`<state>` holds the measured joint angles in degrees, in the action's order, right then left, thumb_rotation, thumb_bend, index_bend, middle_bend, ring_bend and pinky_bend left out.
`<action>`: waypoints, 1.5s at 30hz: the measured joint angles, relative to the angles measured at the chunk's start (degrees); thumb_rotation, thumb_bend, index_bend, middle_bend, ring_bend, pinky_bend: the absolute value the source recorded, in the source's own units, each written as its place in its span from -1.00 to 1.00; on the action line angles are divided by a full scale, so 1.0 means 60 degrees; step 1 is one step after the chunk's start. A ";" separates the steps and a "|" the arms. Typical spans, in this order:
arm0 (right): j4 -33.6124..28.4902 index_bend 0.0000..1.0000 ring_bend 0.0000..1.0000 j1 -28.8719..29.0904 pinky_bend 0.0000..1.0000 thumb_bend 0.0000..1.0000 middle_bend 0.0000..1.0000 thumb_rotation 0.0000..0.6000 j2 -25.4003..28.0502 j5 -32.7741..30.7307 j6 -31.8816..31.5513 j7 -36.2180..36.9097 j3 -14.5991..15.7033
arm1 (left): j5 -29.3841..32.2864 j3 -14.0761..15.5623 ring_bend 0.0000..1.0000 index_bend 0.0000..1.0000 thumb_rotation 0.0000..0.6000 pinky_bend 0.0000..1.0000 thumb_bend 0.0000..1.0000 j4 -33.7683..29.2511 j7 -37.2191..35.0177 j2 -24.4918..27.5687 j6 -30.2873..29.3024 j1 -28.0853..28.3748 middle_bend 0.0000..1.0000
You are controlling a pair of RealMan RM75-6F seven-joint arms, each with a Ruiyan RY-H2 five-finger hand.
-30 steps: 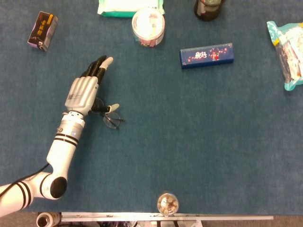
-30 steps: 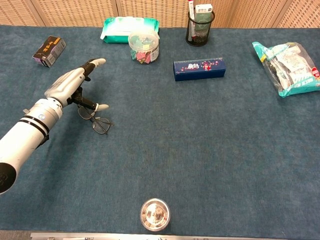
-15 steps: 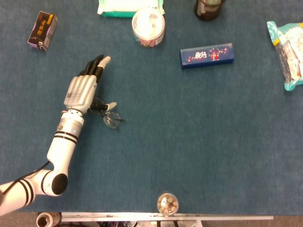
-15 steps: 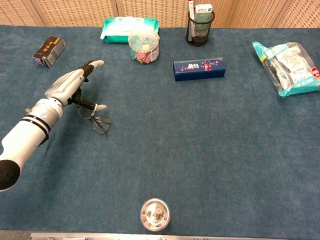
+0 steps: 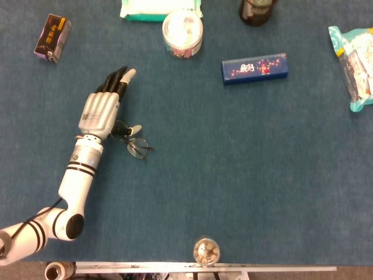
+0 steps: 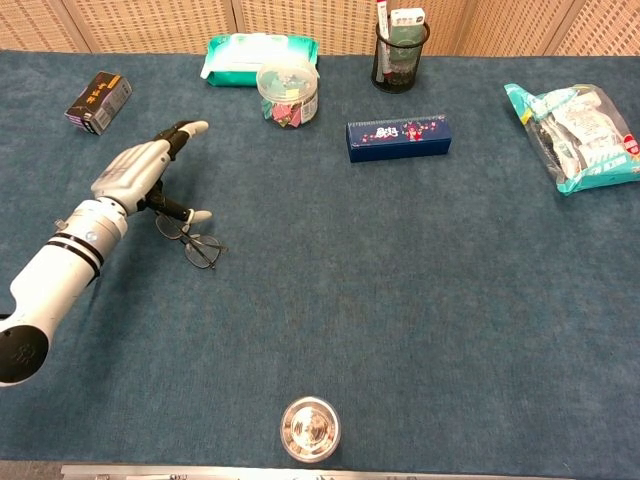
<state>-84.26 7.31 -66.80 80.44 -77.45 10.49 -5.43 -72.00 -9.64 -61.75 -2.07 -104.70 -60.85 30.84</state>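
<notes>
Fingers stretched flat and apart, the silver left hand hovers empty over the thin black-framed glasses on the blue-carpeted table, having barely drifted in the last second; no grasp has started, glasses unmoved.

Head view: set high above the bench, facing almost straight down from a middling height, with the robot's own edge along 6 o'clock and the far things cropped at 12 o'clock. Chest view: set lower at that same near edge, tilted forward across the bench toward the woven wall panel at 12 o'clock, so far things look smaller. Shared by both: the left robot hand at 9 to 10 o'clock, the glasses beside it, the blue box toward 1 o'clock, and the metal cup at 6 o'clock.
</notes>
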 measured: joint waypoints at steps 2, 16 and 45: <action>0.0004 -0.13 -0.32 0.0001 0.16 -0.56 -0.22 1.00 -0.0004 0.0000 0.0006 0.0003 0.0003 | -0.0147 0.0031 -1.00 -1.00 1.00 -0.73 -0.93 0.0154 -0.0212 -0.0076 -0.0106 -0.0009 -1.00; -0.0004 -0.13 -0.32 0.0018 0.16 -0.56 -0.22 1.00 -0.0008 0.0015 0.0038 0.0007 0.0009 | -0.0631 0.0181 -1.00 -1.00 1.00 -1.00 -0.93 0.0833 -0.0695 -0.0290 -0.0242 0.0012 -1.00; 0.0077 -0.13 -0.32 0.0103 0.16 -0.56 -0.22 1.00 -0.0086 0.0115 0.0131 0.0194 0.0036 | -0.0555 -0.0107 -1.00 -1.00 1.00 -1.00 -0.95 -0.1245 -0.0002 0.1011 -0.0714 -0.0214 -1.00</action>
<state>-83.80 7.93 -67.31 81.13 -76.66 11.65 -5.21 -75.33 -10.28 -69.21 -2.08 -98.64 -65.14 29.56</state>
